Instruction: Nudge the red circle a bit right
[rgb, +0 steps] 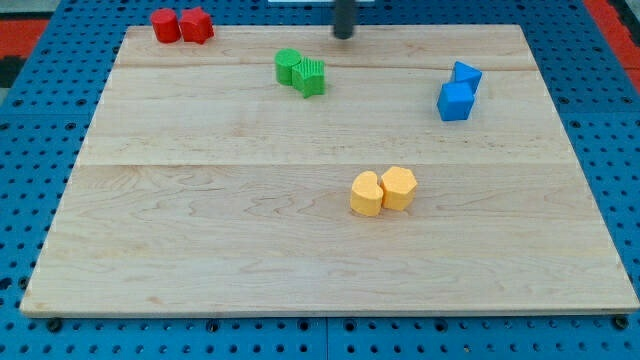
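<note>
Nearest the camera, at the view's bottom, runs the front edge of the wooden board (330, 300), a pale plank surface resting on a blue perforated table (30, 200). Above that edge, slightly right of centre, two yellow blocks sit touching: a yellow heart-like block (366, 194) on the view's left and a yellow hexagonal block (398, 187) on its right. Toward the view's right, a blue cube (455, 101) stands in contact with a second blue block (466, 76) just above it, whose shape is not clear. Toward the view's top, left of centre, a green rounded block (288, 66) touches a green ribbed block (311, 77) at its lower right. At the top left corner of the board lies the red circle (165, 26), touching a red angular block (197, 25) immediately on its right. My tip (344, 35) is at the view's top, centre, just inside the board's far edge, up and to the right of the green pair, touching no block and well apart from the red circle, on its right side. No gripper is fitted to the rod, so no open or closed state can be recorded.
</note>
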